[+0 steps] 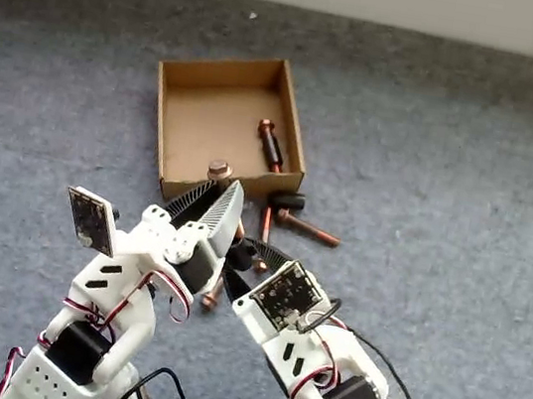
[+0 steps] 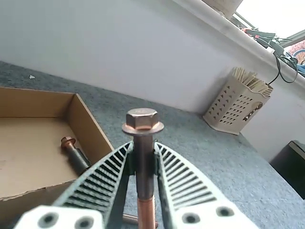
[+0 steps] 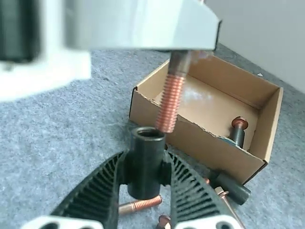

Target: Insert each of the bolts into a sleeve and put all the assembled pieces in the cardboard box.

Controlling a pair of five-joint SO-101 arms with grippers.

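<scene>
The bolt [image 2: 143, 143] is clamped between the fingers of the left gripper [image 2: 144, 148], which is closed on its shank, hex head standing beyond the fingertips and the copper thread running back between them. The thread's tip [image 3: 170, 102] hangs right at the open mouth of the sleeve [image 3: 145, 162], a little to one side of its centre; whether it has entered cannot be told. The right gripper [image 3: 146, 164] is closed on that black sleeve and holds it upright, mouth towards the bolt. In the high view the two grippers meet, with the left gripper [image 1: 218, 202] over the right gripper [image 1: 256, 254]. Just beyond them stands the box [image 1: 163, 119], whose near wall is torn along its top edge. Inside it an assembled piece [image 1: 271, 145] lies against the wall on the right gripper's side. Outside that near wall, just ahead of the right gripper, lie a loose sleeve [image 1: 286, 201], a loose bolt [image 1: 310, 229] beside it and a second bolt [image 1: 266, 225]. A third bolt [image 1: 211, 298] lies under the left arm. All rest on the grey worktop [image 1: 456, 138]. Far beyond the left gripper, a perforated holder [image 2: 236, 109] stands by the wall.
</scene>
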